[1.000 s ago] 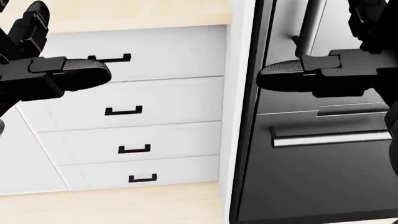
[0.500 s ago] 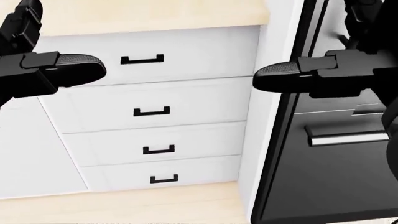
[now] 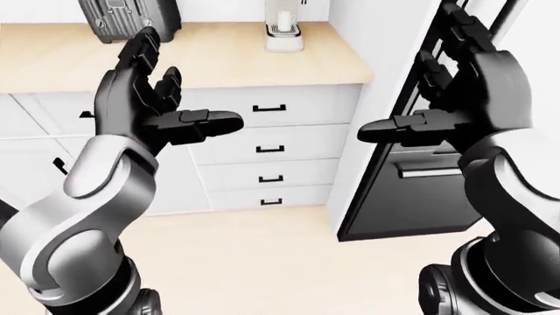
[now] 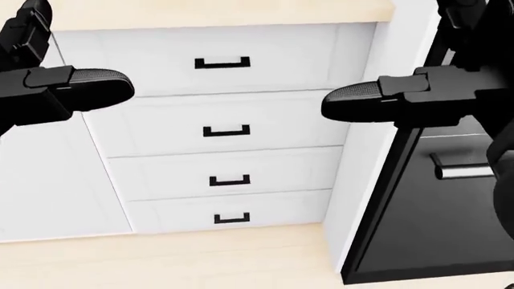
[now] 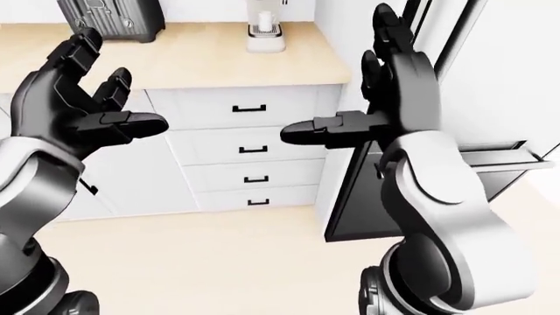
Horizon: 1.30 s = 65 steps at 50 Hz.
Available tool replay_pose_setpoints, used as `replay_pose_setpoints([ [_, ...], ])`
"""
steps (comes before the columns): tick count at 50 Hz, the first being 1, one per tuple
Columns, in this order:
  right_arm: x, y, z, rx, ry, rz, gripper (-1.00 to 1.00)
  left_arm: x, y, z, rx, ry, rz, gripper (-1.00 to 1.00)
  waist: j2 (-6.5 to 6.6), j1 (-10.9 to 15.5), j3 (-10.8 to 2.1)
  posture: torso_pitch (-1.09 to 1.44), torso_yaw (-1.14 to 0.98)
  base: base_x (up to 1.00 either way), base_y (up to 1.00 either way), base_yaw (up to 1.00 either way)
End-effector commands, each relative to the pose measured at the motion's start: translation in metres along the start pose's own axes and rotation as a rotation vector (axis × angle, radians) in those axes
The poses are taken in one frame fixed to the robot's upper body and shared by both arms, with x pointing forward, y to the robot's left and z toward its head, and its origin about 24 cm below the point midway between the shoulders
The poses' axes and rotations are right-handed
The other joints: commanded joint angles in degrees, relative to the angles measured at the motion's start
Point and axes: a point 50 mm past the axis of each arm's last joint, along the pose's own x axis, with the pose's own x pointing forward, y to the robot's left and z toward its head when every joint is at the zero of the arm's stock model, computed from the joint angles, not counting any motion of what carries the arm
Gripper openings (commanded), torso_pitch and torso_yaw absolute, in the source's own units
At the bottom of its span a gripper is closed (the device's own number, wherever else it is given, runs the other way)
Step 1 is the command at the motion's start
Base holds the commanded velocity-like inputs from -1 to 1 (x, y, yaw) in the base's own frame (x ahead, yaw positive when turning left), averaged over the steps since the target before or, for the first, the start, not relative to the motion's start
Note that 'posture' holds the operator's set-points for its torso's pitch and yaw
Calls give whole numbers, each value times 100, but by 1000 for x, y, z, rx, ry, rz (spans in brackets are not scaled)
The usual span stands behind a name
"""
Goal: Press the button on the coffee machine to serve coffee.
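Note:
The white coffee machine (image 3: 284, 26) stands on the light wooden counter (image 3: 218, 62) at the top of the left-eye view; only its lower part shows, and its button is not visible. It also shows in the right-eye view (image 5: 263, 29). My left hand (image 3: 166, 98) is open, raised in the air below the counter edge. My right hand (image 3: 446, 98) is open, held in the air beside the black appliance. Both hands are empty and far from the machine.
White drawers with black handles (image 4: 229, 129) sit under the counter. A tall black appliance (image 3: 420, 190) with a steel handle stands at the right. A dark grey toaster-like appliance (image 3: 129, 18) stands on the counter at top left. Light wooden floor (image 3: 262, 256) lies below.
The whole head view has shifted: the drawers and black appliance slid right, so the camera has turned left. Both hands keep their open pose.

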Motion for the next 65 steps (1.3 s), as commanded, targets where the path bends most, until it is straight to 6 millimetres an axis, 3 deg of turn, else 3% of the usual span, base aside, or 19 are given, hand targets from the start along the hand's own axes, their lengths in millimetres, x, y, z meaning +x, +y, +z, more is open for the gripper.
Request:
replay_pose_setpoints([
  [1,-2,-5,10,6,-60,-30,100,-2,-3,12,-8,-67,-19,100,-52,1,-157,0,0,0,0,0],
  [11,-3,-3,13,9,-70,-22,100,-2,-3,11,-7,-66,-19,100,532,-98,-235,0,0,7,0,0],
  [15,-3,-3,12,9,-70,-19,100,-3,-4,12,-7,-68,-20,100,537,-105,-225,0,0,9,0,0],
  [22,-2,-3,12,8,-69,-17,100,-2,-3,11,-8,-68,-18,100,231,-78,-220,0,0,9,0,0],
  [25,-2,-3,12,8,-70,-18,100,-3,-4,13,-7,-69,-18,100,-264,-49,-340,0,0,10,0,0],
  [26,-3,-3,12,7,-70,-17,100,-3,-4,13,-7,-69,-19,100,25,-82,-263,0,0,10,0,0],
  [28,-2,-3,12,7,-70,-16,100,-3,-4,14,-7,-69,-18,100,-75,-60,-278,0,0,10,0,0],
  [34,-3,-2,12,6,-72,-12,100,-3,-4,14,-7,-70,-19,100,245,-69,-140,0,0,16,0,0],
  [38,-3,-2,12,6,-72,-13,100,-3,-3,12,-7,-70,-19,100,843,-138,-269,0,0,22,0,0],
  [39,-3,-2,13,6,-73,-13,100,-3,-3,13,-7,-70,-18,100,602,-78,-188,0,0,23,0,0],
  [41,-3,-2,12,6,-73,-13,100,-3,-4,13,-8,-71,-19,100,649,-93,-186,0,0,23,0,0],
  [47,-3,-2,13,6,-73,-13,100,-3,-3,14,-8,-72,-18,100,318,-34,-182,0,0,23,0,0],
  [51,-3,-2,14,6,-73,-12,100,-3,-3,14,-8,-71,-18,100,-263,16,-302,0,0,23,0,0],
  [52,-4,-1,14,6,-73,-11,100,-3,-3,14,-8,-72,-17,100,2,-32,-241,0,0,23,0,0],
  [53,-3,-2,13,6,-74,-11,100,-3,-3,15,-8,-72,-17,100,-125,6,-228,0,0,23,0,0],
  [56,-3,-2,13,7,-74,-11,100,-3,-4,14,-8,-71,-17,100,-21,-46,-252,0,0,23,0,0],
  [61,-3,-2,13,8,-73,-11,100,-4,-4,15,-9,-71,-18,100,289,-103,-141,0,0,24,0,0],
  [64,-4,-2,14,8,-74,-11,100,-3,-3,14,-10,-72,-17,100,735,-164,-269,0,0,23,0,0],
  [65,-4,-2,14,8,-74,-11,100,-3,-3,14,-9,-72,-17,100,612,-116,-266,0,0,23,0,0],
])
